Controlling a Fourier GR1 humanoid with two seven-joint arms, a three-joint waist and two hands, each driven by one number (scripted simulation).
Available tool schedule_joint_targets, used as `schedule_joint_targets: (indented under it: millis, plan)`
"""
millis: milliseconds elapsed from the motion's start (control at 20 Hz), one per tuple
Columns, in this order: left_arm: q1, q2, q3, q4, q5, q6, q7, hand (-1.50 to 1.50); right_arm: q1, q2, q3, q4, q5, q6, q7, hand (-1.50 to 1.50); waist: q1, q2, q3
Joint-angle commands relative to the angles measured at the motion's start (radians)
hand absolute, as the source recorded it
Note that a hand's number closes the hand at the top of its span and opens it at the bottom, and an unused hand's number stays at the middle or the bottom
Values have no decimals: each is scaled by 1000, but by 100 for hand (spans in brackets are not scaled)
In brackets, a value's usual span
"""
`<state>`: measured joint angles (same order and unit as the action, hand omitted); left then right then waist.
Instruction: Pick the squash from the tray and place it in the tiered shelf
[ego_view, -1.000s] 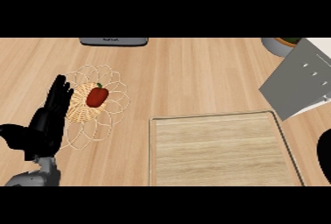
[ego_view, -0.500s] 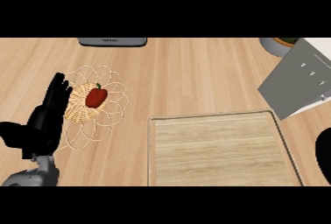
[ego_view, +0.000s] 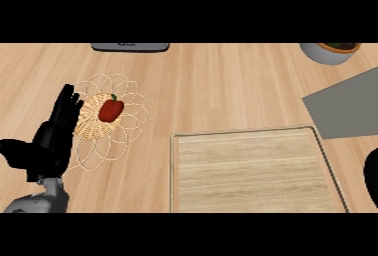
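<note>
Red vegetable (ego_view: 111, 110) in the wire basket (ego_view: 87, 129), not on the wooden tray (ego_view: 251, 170); left hand (ego_view: 53, 142) just beside the vegetable, fingers (ego_view: 68, 102) straight, holding nothing — idle, not reaching for it; right hand (ego_view: 373, 177) at the edge — cannot tell.

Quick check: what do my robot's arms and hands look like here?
The left hand is matte black with slim fingers and a thicker thumb, on a rounded grey forearm. No cables or markings show. Of the right hand only a black curved sliver shows at the view's right edge.
</note>
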<state>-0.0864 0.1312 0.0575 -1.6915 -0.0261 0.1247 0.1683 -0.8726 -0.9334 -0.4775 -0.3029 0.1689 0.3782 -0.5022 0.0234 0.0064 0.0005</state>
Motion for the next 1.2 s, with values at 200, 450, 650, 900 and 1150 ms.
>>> schedule_joint_targets:
  millis: [200, 450, 650, 900, 1150]
  plan:
    - [-37, 15, 16, 15, 2, -7, 4, 0, -8, -198, -99, 118, -68, 53, 109, -150, 8, 11, 4]
    - [-9, -31, -29, -22, -24, 23, 3, 0, 67, -308, -134, 173, -93, 125, 141, -150, 8, 12, 6]
    - [-2, 3, 2, -19, 0, -7, 2, 0, 133, -338, -146, 181, -101, 193, 86, -150, 11, 13, 9]
    - [-15, -5, 13, -11, 22, -10, 3, 0, 205, -369, -171, 201, -124, 297, 33, -150, -2, 13, 12]
    - [-20, 0, 7, 8, 3, -5, 9, 0, 229, -391, -184, 186, -137, 333, 26, -150, -1, 16, 12]
